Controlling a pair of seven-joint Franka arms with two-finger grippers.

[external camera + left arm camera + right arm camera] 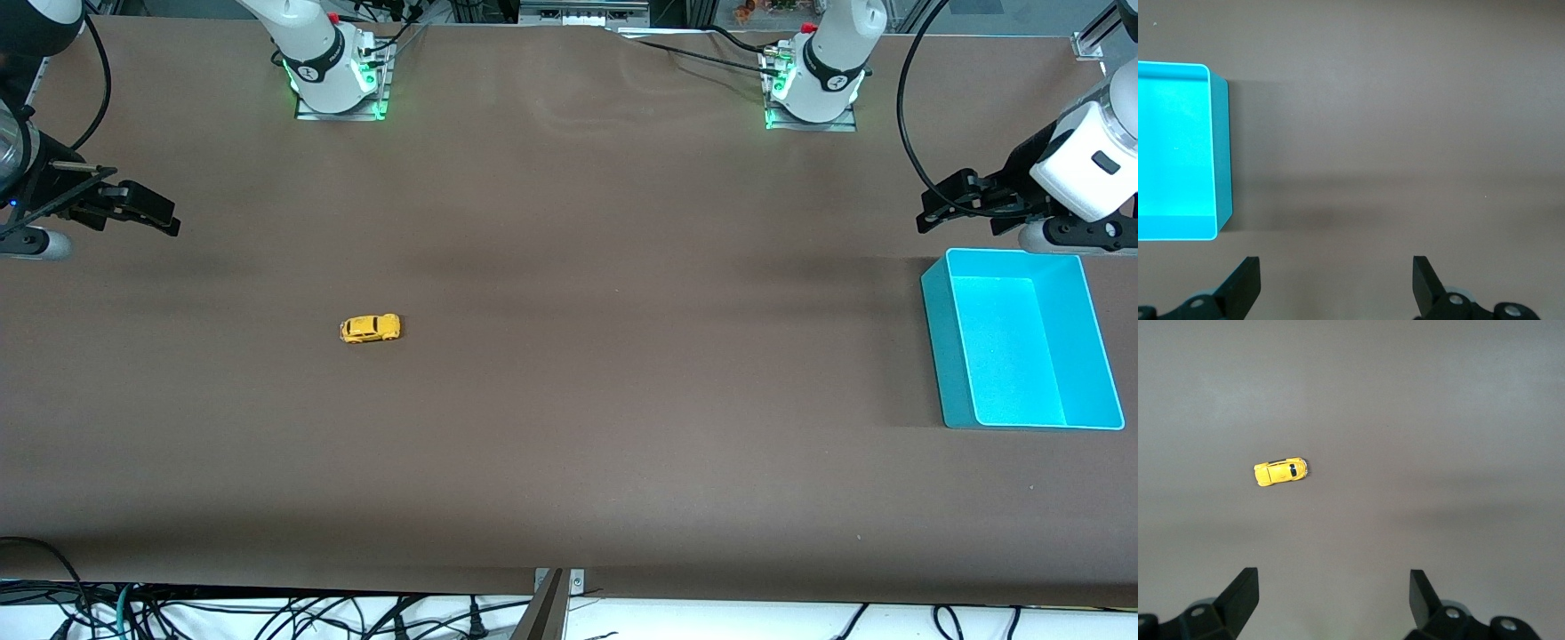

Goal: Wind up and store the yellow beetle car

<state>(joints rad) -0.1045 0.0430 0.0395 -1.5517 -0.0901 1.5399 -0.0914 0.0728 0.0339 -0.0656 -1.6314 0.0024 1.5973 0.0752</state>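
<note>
The yellow beetle car stands on its wheels on the brown table, toward the right arm's end; the right wrist view shows the car well ahead of the jaws. My right gripper hangs open and empty over the table at the right arm's end, apart from the car. A cyan bin sits at the left arm's end with nothing in it. My left gripper is up over the table beside the bin's edge nearest the bases, open and empty. In the left wrist view the bin lies off to one side of the jaws.
The two arm bases stand along the table's edge farthest from the front camera. Cables hang below the table's near edge. Bare brown tabletop stretches between the car and the bin.
</note>
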